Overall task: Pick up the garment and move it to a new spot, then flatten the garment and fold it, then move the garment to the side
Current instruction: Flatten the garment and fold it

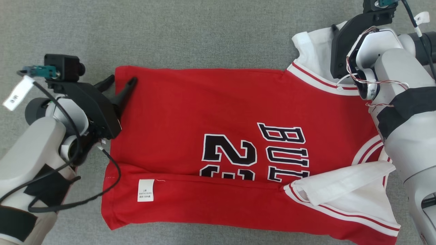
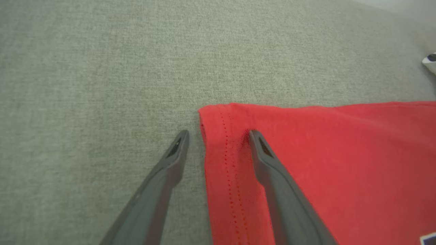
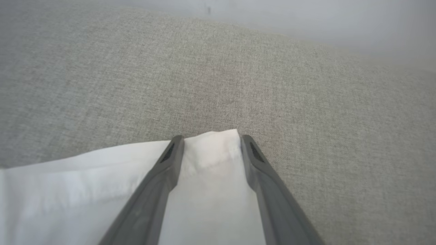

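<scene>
We read the jersey [image 1: 211, 109] as already moved and spread: it lies flat on the grey counter [image 1: 204, 30], printed side up, hem toward our left and collar end toward our right. The fold looks begun too. The near long edge is turned up over the body as a flap [image 1: 211, 204], with the inside label [image 1: 145, 190] showing on it and the lower part of the black lettering [image 1: 282, 143] covered. The far long edge is not yet turned in, and that seems to us the step in hand. The left jaws stand wide at the far hem corner [image 2: 218, 115], one finger on the red cloth and the other on the bare counter just beside the edge, with nothing pinched. The right jaws are wide as well, set astride the tip of the far white sleeve [image 3: 211, 160]. The cloth sits between them, and from so close we cannot quite tell whether the tips press it down or merely hover, though it does not look gripped. The near white sleeve [image 1: 340, 187] lies loosely over the end of the flap rather than tucked. What remains, as we judge it, is to bring the far edge over, fold the length into a smaller packet, then carry the jersey to the side.
</scene>
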Controlling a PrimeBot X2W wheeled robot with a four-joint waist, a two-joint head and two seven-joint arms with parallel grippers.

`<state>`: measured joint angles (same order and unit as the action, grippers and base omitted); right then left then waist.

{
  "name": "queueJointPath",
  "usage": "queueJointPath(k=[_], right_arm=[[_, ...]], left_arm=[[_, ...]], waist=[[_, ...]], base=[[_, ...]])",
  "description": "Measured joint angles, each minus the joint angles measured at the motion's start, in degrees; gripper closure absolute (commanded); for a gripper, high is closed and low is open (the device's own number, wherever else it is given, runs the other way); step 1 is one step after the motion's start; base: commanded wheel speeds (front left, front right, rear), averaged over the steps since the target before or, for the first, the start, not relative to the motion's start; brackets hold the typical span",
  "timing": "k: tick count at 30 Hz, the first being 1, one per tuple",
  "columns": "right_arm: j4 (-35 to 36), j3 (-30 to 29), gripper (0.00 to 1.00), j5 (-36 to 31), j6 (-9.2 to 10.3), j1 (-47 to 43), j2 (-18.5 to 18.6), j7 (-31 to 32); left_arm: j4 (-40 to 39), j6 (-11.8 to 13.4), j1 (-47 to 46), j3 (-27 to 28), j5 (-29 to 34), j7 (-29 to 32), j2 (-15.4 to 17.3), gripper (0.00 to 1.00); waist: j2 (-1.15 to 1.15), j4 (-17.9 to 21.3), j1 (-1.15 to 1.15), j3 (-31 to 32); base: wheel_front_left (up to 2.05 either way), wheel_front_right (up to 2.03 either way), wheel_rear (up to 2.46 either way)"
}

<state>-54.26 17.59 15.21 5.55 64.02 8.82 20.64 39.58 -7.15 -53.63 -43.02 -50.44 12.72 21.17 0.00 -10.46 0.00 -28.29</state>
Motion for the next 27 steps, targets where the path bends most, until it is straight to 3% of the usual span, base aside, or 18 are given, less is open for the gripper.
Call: queueJointPath(k=[1,8,21,27], right_arm=[[-0.46,0.03,1.00,-0.07,0.00,0.10,0.00,-0.09],[-2.76,0.02,1.00,-0.10,-0.12,1.06,0.08,-2.65],[-3.31,-0.79,1.00,0.29,-3.30,1.20,0.67,-13.40],[-3.56,-2.43,1.00,2.34,-5.65,0.46,0.66,-19.23]], left_arm=[[0.03,0.01,-0.21,-0.25,-0.58,-0.49,0.16,1.00],[0.25,0.02,-1.21,-3.46,-1.80,-2.32,0.31,1.00],[1.57,0.00,-3.36,-5.64,-0.74,-13.24,0.67,1.00],[2.46,0.00,-2.93,-5.98,-1.59,-17.79,0.60,1.00]], waist=[[0.00,0.07,0.00,-0.12],[0.00,0.10,0.00,0.26],[0.00,-0.35,0.01,2.18],[0.00,-0.19,0.01,3.92]], base=[[0.00,0.00,0.00],[0.00,0.00,0.00],[0.00,0.00,0.00],[0.00,0.00,0.00]])
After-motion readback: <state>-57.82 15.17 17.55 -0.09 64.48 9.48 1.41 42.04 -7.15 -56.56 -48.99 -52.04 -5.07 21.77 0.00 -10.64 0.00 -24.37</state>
